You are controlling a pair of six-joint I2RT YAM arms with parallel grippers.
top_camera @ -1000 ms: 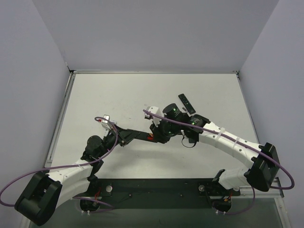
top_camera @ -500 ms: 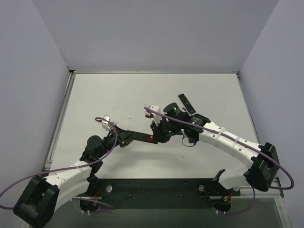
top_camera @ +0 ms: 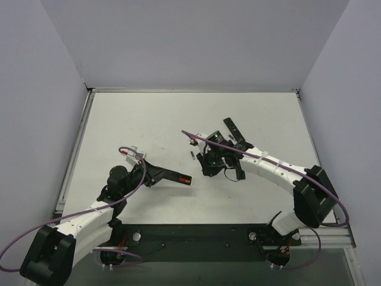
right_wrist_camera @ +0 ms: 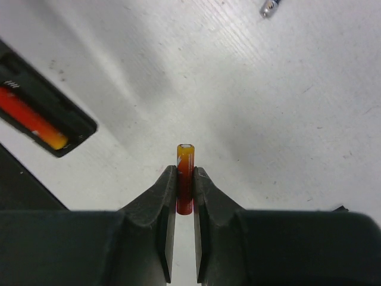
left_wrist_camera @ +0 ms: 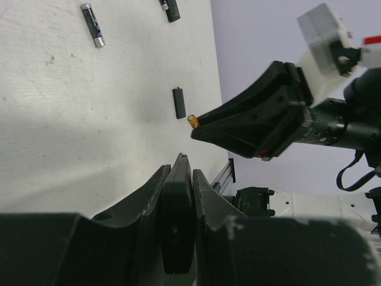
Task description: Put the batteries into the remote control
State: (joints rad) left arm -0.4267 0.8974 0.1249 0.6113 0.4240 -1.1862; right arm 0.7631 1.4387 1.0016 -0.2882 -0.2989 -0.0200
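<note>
While your left gripper (left_wrist_camera: 178,173) clamps the slim black plastic remote (right_wrist_camera: 41,92) holding one red cylindrical cell (right_wrist_camera: 30,117), your right gripper (right_wrist_camera: 185,174) pinches a red-orange cylindrical cell (right_wrist_camera: 185,158), not yet loaded.

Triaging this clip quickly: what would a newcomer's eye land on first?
A red battery sticks out from between the fingers of the right gripper, dead centre of the right wrist view. Up left of it, the remote shows its open bay, one red cell already seated.

No txt legible; print on battery (left_wrist_camera: 92,24) too small.
</note>
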